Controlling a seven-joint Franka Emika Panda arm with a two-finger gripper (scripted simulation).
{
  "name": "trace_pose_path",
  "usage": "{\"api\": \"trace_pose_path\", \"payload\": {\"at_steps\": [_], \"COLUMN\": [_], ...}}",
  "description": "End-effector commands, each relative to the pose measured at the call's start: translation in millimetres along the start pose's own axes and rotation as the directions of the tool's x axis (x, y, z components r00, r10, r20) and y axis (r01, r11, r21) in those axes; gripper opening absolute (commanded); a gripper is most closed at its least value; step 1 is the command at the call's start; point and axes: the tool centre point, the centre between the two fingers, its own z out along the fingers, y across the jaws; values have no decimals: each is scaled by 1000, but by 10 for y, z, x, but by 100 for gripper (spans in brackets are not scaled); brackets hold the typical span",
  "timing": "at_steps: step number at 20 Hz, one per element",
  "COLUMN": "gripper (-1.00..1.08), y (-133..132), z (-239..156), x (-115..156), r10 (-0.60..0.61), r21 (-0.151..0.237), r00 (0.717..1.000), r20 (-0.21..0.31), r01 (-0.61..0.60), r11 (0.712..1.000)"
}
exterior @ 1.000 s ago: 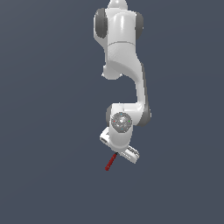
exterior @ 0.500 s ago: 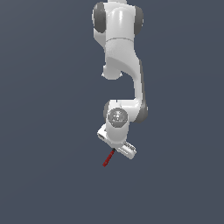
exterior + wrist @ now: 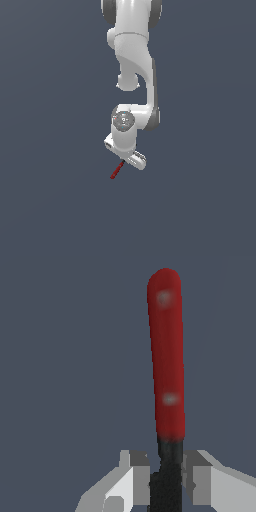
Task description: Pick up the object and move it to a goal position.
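Now the gripper [image 3: 166,487] is closed on the knife's [image 3: 166,366] black blade, both fingers [image 3: 134,483] touching it, red handle sticking out.

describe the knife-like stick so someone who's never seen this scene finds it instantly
Follow the white arm down to its gripper at the low end. The stick pokes out from it toward the exterior view's lower left. It is the only coloured thing here: a red handle with a black blade sitting between the fingers.

No text, label, brand, number or sign can be read in either view. The surfaces that show are plain and unmarked, except for two pale spots on the red handle.
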Motion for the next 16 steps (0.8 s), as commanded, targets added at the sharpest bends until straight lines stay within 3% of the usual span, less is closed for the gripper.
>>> {"api": "trace_pose_path", "payload": {"at_steps": [1, 16], "gripper": [-100, -100], "y": [170, 1362], "z": [-37, -278], "x": [-56, -438], "r10": [0, 0], "r21": [0, 1], "r00": [1000, 1000], "r20": [-1, 0], "r01": [0, 0], "r11": [1000, 1000]}}
